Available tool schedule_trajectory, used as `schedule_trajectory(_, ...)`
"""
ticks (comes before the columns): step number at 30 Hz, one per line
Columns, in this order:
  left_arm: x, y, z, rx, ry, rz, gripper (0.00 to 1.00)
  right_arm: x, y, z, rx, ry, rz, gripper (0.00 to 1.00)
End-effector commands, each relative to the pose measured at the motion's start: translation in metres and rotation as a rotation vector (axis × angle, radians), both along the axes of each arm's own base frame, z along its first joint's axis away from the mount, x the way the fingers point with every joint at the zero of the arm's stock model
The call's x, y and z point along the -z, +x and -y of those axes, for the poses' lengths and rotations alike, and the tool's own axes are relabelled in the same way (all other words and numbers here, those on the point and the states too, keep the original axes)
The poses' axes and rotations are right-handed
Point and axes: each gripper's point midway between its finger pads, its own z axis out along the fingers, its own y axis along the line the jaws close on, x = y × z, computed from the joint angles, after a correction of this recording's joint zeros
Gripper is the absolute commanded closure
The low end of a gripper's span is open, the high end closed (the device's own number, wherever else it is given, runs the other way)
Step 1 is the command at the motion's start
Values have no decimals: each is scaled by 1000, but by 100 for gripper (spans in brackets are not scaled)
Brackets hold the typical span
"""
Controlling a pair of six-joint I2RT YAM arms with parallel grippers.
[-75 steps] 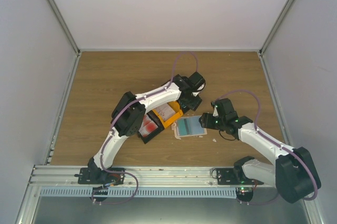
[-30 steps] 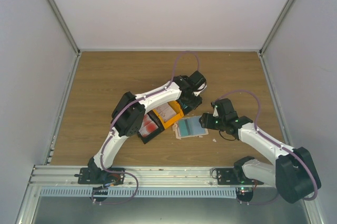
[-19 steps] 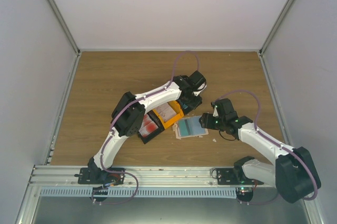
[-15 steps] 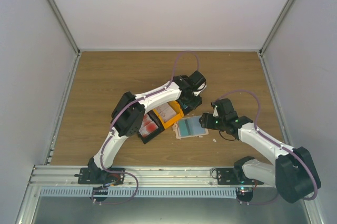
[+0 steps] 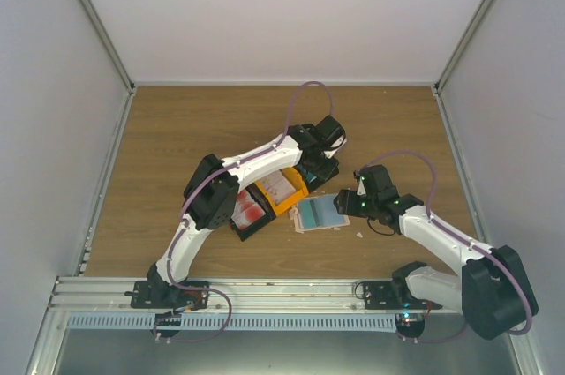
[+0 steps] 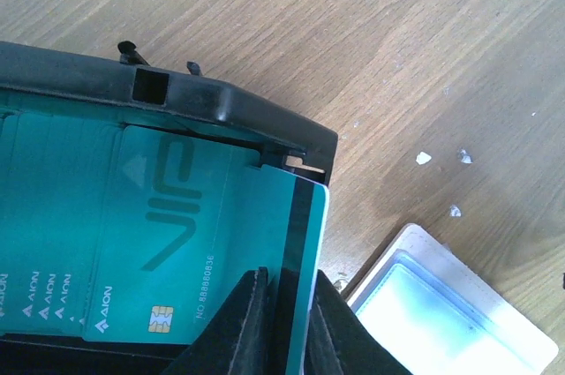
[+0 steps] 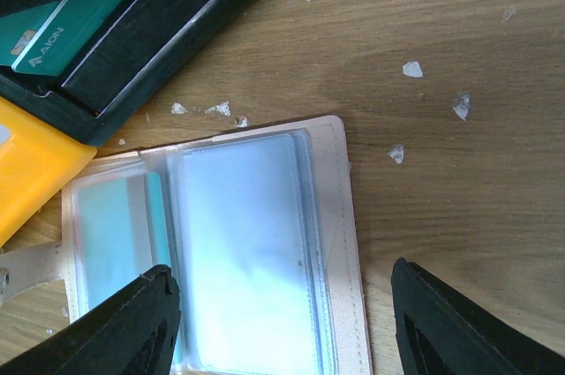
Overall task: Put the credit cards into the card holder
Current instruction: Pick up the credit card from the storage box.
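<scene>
— Two arms lean over a wooden table (image 5: 177, 128). What does the top view leave hidden?

— Both grips. From above, the left gripper (image 5: 320, 163) is only a dark shape past the orange tray (image 5: 284, 188). Its wrist camera shows the fingers (image 6: 252, 322) pinched on the striped edge of a teal-green card (image 6: 305, 234). The card's corner lies over the rim of a black tray (image 6: 221, 101), which holds more teal cards (image 6: 106, 243).

— And the card holder (image 5: 318, 213)?

— It lies open on the wood, just beside the trays. The right wrist view shows pale blue pockets, the left one with teal inside. The right gripper (image 7: 281, 273) hangs over it, fingers (image 7: 115, 326) spread wide to either side. I cannot tell whether they touch it. White scraps (image 7: 411, 68) dot the wood nearby.

— How do the arms sit?

— The left arm stretches far forward and rightward, with the elbow bent and the wrist pointing down. The right arm reaches low, angled leftward.
</scene>
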Motion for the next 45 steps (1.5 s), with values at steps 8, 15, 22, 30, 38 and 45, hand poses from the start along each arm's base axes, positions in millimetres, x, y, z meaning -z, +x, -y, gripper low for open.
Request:
schedule_trajectory(8, -39, 2, -4, -31, -43, 79, 98, 0, 1, 2, 5, -1, 3, 34)
schedule_trajectory(15, -73, 20, -17, -109, -75, 206, 100, -20, 12, -2, 13, 26, 63, 34)
schedule_trajectory(22, -136, 21, -27, -186, -242, 332, 100, -85, 34, -17, -18, 119, 245, 33)
schedule_trajectory(30, -250, -35, -31, -58, -700, 337, 100, -214, 32, -53, -184, 392, 553, 30)
schedule_trajectory(38, -305, -87, -58, 128, -1060, 146, 100, -292, 3, -74, -322, 666, 669, 34)
schedule_trajectory(45, -319, -109, -62, 215, -1142, 96, 100, -309, -27, -90, -496, 814, 669, 53)
